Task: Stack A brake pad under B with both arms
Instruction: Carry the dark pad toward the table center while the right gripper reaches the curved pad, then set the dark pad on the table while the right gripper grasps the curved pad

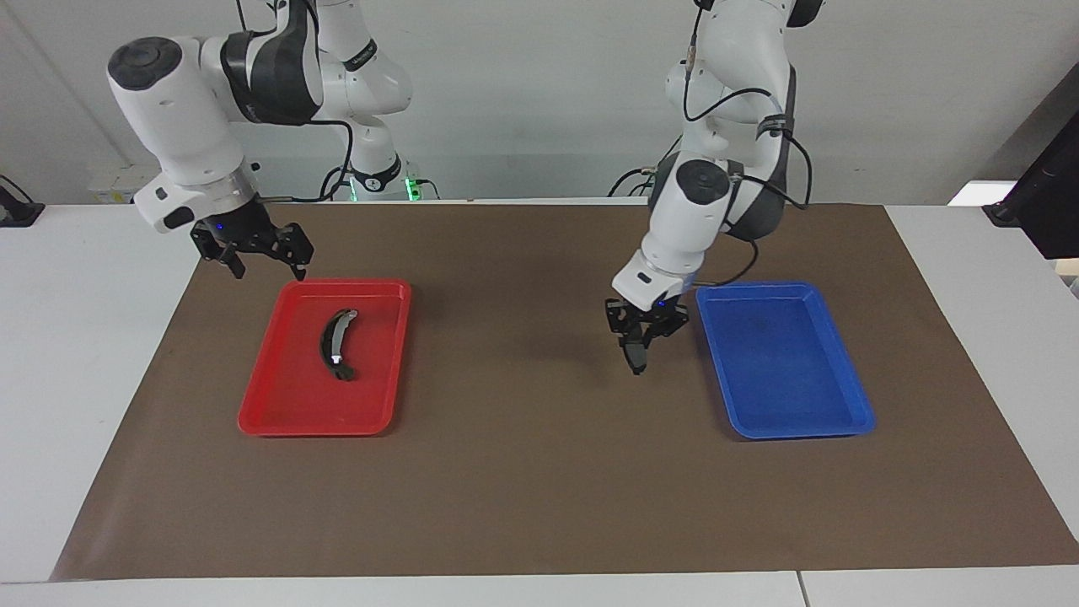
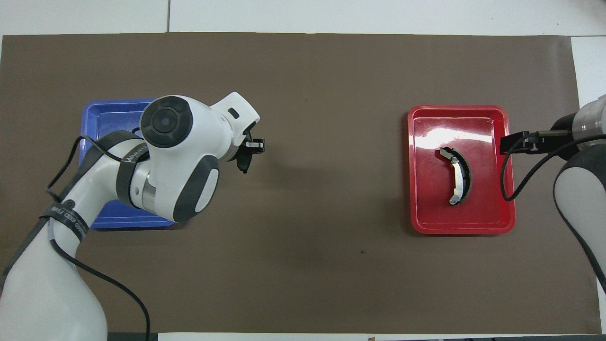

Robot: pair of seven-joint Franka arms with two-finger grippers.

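B [image 1: 337,344], a black crescent with a pale silver strip, lies in the red tray [image 1: 278,413]; it also shows in the overhead view [image 2: 457,176]. My right gripper [image 1: 265,265] is open and empty, in the air over the red tray's right edge in the overhead view. My left gripper [image 1: 638,337] hangs over the brown mat beside the blue tray [image 1: 843,421]. It is shut on a small dark flat piece [image 1: 637,356], the A brake pad, held edge-on and hanging down. In the overhead view the left gripper [image 2: 246,152] shows under the arm's wrist.
A brown mat [image 1: 523,472] covers the table's middle. The blue tray [image 2: 102,118] has nothing in it and is partly covered by the left arm in the overhead view. The red tray [image 2: 492,222] holds only B.
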